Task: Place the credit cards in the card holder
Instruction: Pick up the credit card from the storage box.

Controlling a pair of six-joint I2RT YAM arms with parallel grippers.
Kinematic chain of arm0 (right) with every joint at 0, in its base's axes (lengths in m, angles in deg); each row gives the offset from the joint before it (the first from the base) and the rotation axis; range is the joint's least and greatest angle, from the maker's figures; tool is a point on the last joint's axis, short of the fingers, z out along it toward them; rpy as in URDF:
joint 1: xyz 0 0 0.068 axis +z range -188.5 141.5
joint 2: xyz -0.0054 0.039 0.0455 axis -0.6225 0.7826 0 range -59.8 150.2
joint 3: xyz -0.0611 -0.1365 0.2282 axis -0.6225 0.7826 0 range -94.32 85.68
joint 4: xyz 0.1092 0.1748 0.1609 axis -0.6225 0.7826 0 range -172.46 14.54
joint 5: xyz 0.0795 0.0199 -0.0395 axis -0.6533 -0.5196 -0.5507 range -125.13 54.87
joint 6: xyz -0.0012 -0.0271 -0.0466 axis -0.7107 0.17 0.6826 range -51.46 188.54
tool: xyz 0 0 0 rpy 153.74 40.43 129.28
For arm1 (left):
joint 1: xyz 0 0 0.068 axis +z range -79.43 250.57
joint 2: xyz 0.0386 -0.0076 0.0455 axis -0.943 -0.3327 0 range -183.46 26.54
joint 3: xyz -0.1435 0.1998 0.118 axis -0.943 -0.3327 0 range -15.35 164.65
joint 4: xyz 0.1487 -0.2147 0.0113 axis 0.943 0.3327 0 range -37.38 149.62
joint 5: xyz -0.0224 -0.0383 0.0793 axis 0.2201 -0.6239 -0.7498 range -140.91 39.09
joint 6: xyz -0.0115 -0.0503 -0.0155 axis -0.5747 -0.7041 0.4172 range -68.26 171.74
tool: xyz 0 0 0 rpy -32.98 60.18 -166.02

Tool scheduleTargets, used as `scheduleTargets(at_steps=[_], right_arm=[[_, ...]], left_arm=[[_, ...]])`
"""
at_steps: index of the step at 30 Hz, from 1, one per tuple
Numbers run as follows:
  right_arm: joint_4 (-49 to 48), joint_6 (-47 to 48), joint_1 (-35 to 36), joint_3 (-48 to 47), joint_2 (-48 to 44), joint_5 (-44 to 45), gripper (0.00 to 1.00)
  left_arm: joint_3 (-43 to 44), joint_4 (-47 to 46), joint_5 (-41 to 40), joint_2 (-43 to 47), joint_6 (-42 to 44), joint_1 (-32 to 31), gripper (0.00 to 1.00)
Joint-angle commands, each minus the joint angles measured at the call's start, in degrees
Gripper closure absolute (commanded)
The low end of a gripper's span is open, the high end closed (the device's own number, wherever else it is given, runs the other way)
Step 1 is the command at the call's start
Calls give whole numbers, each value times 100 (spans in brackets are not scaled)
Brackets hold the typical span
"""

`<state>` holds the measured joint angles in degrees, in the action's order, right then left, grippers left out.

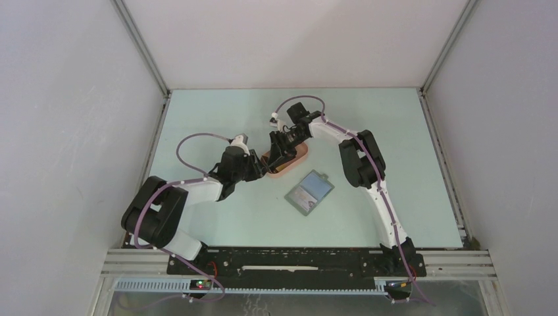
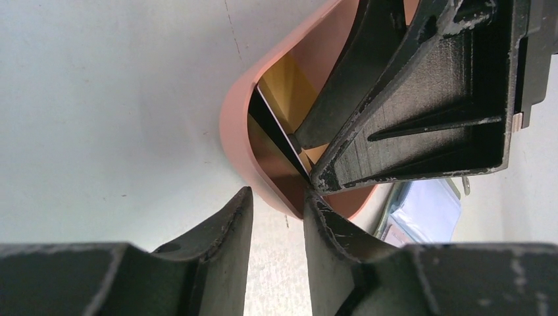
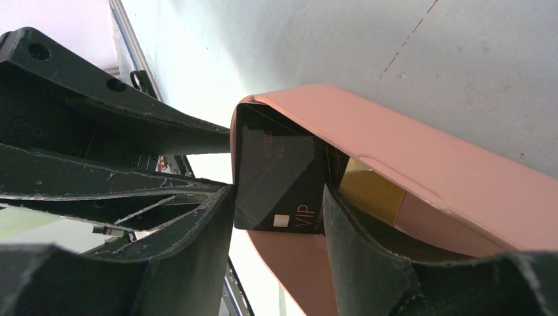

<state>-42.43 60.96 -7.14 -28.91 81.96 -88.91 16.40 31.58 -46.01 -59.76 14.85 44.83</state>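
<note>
Pinches the black credit card (image 3: 279, 174) by two opposite edges between the fingertips (image 3: 197, 257) of the right gripper (image 3: 276, 197). Holds it on edge, tilted, inside the pink tray (image 3: 447, 178), with the "VIP" lettering facing the wrist camera. Shows a gold credit card (image 3: 372, 191) lying lower in the same tray, partly hidden behind one finger. Has the left gripper (image 2: 276, 197) facing the tray's rounded end from outside, its fingers (image 2: 220, 230) parted to a middling gap with nothing between them. Puts their tips just beside the tray wall; cannot tell whether touching. Finds, from above, both grippers crowded at that one end of the tray, the right reaching down into it, the left beside it on the side of the tabletop's (image 1: 217, 118) left edge. Places the tray about midway between the left and right edges, near the middle of the tabletop. Has the card holder (image 1: 310, 192) lying open and flat on the tabletop, apart from the tray and nearer the near edge.
</note>
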Motion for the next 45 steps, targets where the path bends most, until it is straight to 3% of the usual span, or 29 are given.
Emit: scheduleTargets(at_steps=[1, 15, 45], right_arm=[[75, 65, 64, -117, 207, 16, 39], [195, 282, -28, -160, 269, -200, 36], [550, 1049, -86, -208, 272, -280, 30]], left_arm=[[428, 37, 165, -71, 112, -54, 60], [598, 213, 151, -36, -66, -37, 55], [568, 247, 252, -83, -182, 147, 53]])
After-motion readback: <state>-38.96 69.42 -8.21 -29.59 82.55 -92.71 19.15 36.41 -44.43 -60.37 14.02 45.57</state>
